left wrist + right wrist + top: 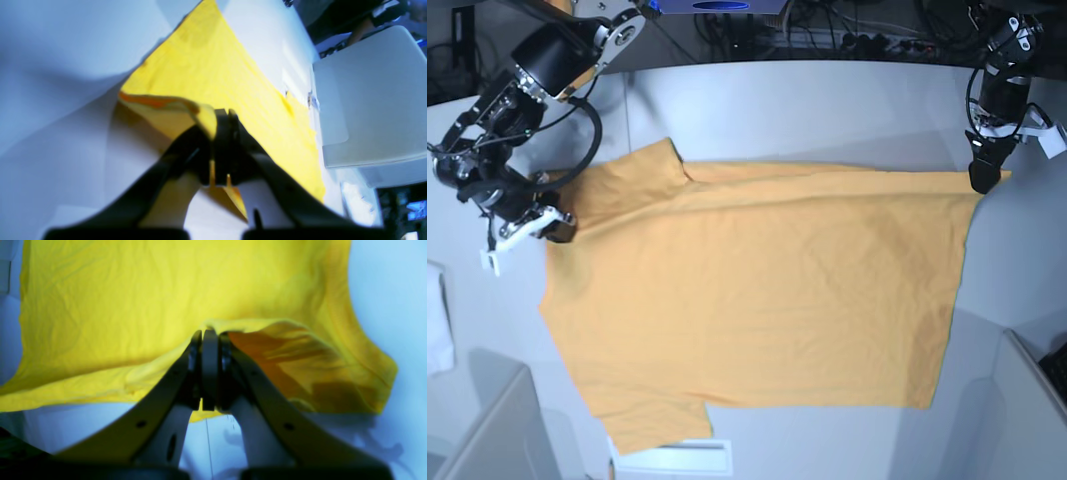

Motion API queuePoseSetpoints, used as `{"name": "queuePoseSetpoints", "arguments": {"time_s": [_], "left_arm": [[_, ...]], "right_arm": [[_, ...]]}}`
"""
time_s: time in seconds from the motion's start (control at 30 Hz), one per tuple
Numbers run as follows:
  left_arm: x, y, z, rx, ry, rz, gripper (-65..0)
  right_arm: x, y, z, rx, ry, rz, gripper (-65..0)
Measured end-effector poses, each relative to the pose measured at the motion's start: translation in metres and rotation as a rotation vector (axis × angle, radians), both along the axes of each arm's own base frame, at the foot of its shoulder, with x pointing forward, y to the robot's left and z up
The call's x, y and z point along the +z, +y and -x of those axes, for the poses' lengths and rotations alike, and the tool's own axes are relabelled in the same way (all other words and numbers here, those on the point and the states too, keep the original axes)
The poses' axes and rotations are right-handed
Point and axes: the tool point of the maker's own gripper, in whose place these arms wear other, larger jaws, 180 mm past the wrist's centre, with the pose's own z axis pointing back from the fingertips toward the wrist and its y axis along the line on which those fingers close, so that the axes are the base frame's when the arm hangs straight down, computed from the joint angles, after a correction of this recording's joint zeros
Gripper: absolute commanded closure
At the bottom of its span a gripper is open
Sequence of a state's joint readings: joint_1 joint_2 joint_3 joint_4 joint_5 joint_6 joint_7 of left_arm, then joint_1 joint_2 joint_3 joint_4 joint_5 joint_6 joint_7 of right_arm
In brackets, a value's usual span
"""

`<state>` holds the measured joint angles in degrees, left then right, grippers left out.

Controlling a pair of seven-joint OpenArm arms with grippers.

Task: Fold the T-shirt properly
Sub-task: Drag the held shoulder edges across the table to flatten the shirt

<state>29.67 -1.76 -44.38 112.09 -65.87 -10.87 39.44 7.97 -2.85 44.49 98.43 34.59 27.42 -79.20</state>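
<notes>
Pale grey tabletop point(807, 100) is carrying the plain light-orange short-sleeved cotton T-shirt point(757, 300), which is held up well above it along one long edge, with its long axis running between the two arms. At one far corner of the cloth the left gripper point(983, 178) is pinching the hem, its jaws pressed together on a small tuck of fabric; the left wrist view is showing that tuck lifted off the table, with the rest of the shirt stretching away ahead of the fingertips. At the opposite end the right gripper point(555, 228) is clamped shut on the shoulder-and-sleeve edge, and in the right wrist view the fabric is bunching up just in front of the closed jaws while the body of the shirt is spreading out beyond them.

Both arms are sitting on the same long edge, so the bulk of the shirt is lying away from each gripper, toward the near side of the table in the base view. Any fold is likely calling for both held corners to travel together across that width, toward the free opposite edge.

A white plastic bin point(367, 100) is standing just beside the shirt's hem end.
</notes>
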Motion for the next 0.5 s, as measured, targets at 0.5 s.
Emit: {"name": "queuePoseSetpoints", "arguments": {"time_s": [0.5], "left_arm": [[-0.034,0.015,-0.013,0.050,0.051,0.037,0.0]], "right_arm": [[-0.002,0.000,-0.020,-0.032,-0.024,-0.034,0.0]]}}
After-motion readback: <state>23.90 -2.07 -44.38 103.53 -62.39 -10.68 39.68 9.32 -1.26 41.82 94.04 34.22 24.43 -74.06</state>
